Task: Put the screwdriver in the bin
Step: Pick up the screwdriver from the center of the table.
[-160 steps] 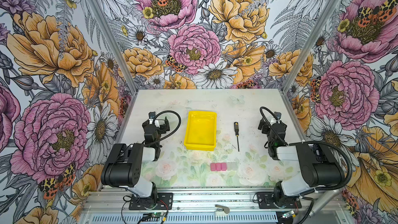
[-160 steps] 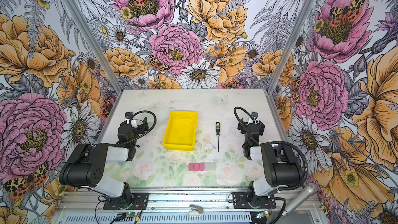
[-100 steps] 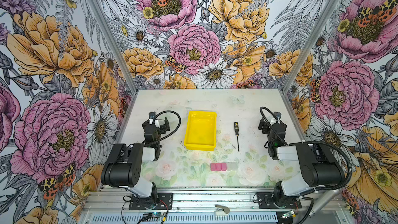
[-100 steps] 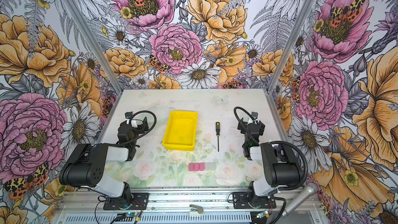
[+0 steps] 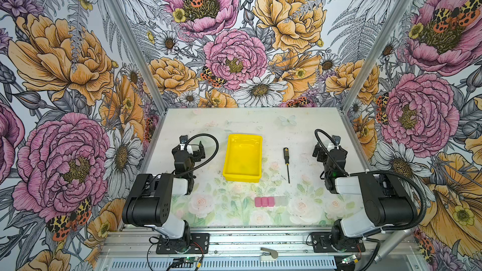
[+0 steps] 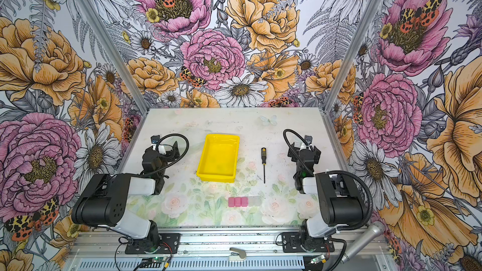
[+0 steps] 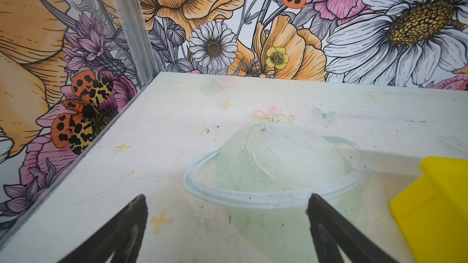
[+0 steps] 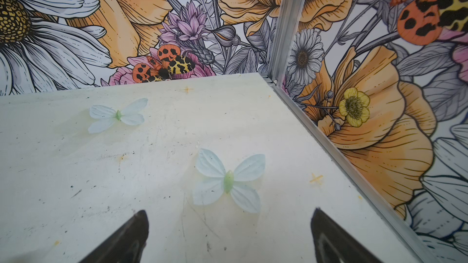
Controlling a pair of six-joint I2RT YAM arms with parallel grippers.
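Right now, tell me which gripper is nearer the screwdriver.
Right. The right gripper is open a short way beside the screwdriver, not touching it. The left gripper, also open, is beyond the bin, which lies between it and the screwdriver.

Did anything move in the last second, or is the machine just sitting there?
Nothing has visibly changed. The screwdriver lies where it was, beside the bin and untouched. The left gripper and the right gripper stay open and empty, each at its own side.

Right gripper [image 8: 229, 211] spread wide over the table [image 8: 63, 173]. Butterfly print [image 8: 228, 180] at its 12 o'clock, second print [image 8: 117, 115] at 10.
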